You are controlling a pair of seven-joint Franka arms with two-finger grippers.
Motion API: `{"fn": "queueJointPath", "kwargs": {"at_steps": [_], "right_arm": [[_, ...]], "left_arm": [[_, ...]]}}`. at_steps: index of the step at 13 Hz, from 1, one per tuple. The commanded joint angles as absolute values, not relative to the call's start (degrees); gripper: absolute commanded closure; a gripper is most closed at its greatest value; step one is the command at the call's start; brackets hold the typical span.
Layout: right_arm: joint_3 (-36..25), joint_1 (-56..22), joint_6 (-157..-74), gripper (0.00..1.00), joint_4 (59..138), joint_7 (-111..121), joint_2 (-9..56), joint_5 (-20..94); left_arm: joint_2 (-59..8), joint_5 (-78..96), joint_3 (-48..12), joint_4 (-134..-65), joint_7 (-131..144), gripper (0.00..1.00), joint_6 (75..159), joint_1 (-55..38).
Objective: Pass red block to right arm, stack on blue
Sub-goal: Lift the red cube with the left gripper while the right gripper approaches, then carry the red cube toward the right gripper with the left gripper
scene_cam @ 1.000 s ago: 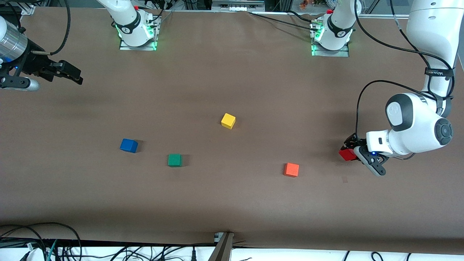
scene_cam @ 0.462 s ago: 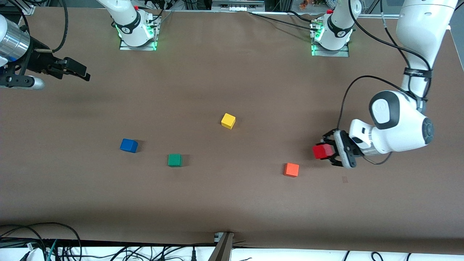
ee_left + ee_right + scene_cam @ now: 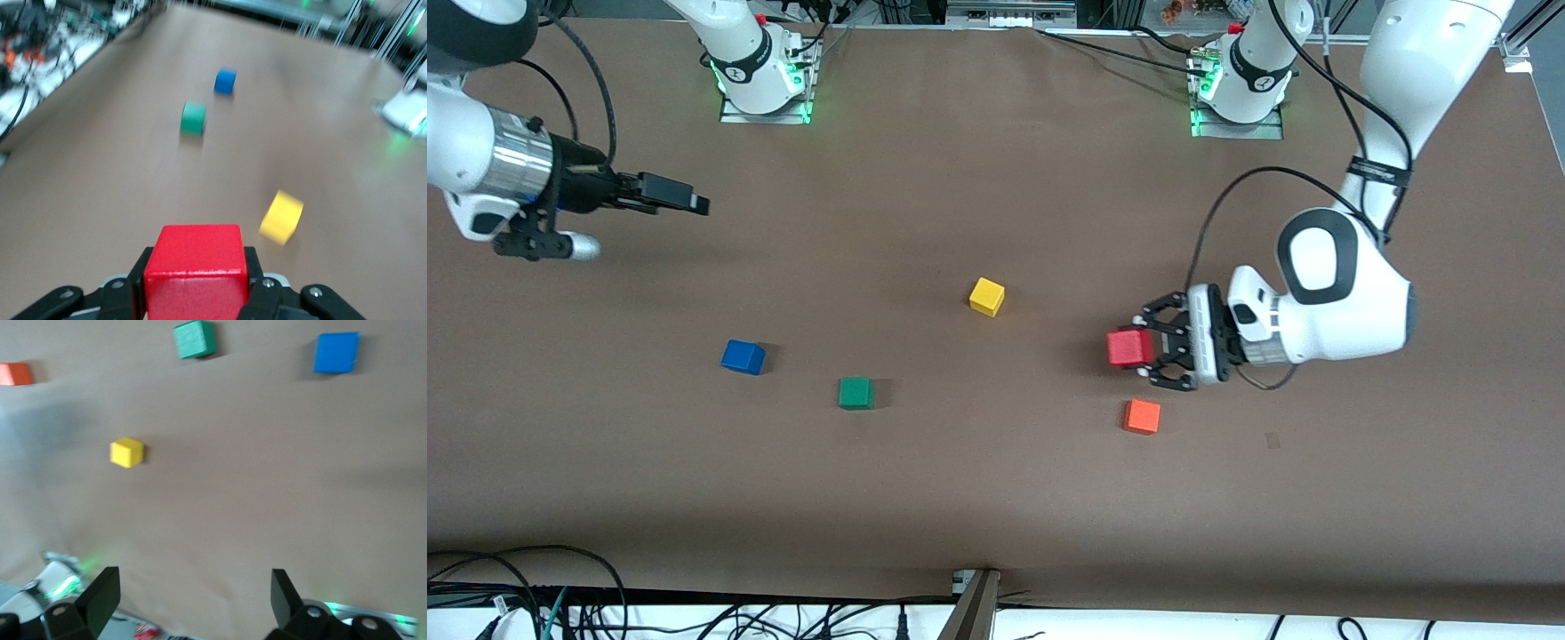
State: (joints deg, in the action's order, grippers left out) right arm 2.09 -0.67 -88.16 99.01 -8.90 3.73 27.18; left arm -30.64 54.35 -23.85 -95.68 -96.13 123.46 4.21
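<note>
The red block (image 3: 1131,348) is pinched between the fingers of the left claw (image 3: 1152,349), which is turned sideways and held in the air over the bare counter (image 3: 996,498) between the yellow cube (image 3: 987,296) and the orange-red cube (image 3: 1142,416). In the left wrist view the block (image 3: 195,269) is seen gripped squarely, with its face pointing toward the right arm's end of the counter.

The right claw (image 3: 685,198) is held over the counter at its own end, near the right arm's base, with its fingers (image 3: 99,595) spread wide and nothing between them. The two claws are well apart, so the handover is judged not yet begun.

The blue cube (image 3: 743,356) rests on the counter toward the right arm's end, with the green cube (image 3: 855,392) just beside it and nearer the front camera.

Several risks can be foreseen. The block could be dropped if the left claw is released before the right claw is closed on it. Little free surface is left on the block, so the fingers could collide. During stacking, the green cube could be mistaken for the target, or the blue cube nudged by an off-centre placement.
</note>
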Motion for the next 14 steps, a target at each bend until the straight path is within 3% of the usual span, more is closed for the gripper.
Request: {"fn": "queueJointPath", "kwargs": {"at_steps": [1, 7, 10, 14], "right_arm": [[2.0, -0.4, -86.0, 0.00, 98.6, -8.5, 8.0, 39.0], [2.5, -2.5, -89.0, 0.00, 99.2, 1.5, 19.8, 70.4], [2.6, -5.7, -95.3, 0.00, 104.5, 9.3, 20.0, 78.0], [2.6, -9.0, -97.5, 0.00, 107.9, 14.2, 20.1, 88.1]], "left_arm": [[-34.4, 61.4, -27.6, -90.9, -97.5, 1.00, 123.3, 3.1], [-36.1, 78.7, -27.5, -87.2, -97.6, 1.00, 123.6, -5.9], [-37.3, 79.6, -27.5, -83.7, -97.6, 1.00, 124.1, -8.8], [-37.8, 84.9, -27.5, -82.4, -97.6, 1.00, 129.3, -12.6]]}}
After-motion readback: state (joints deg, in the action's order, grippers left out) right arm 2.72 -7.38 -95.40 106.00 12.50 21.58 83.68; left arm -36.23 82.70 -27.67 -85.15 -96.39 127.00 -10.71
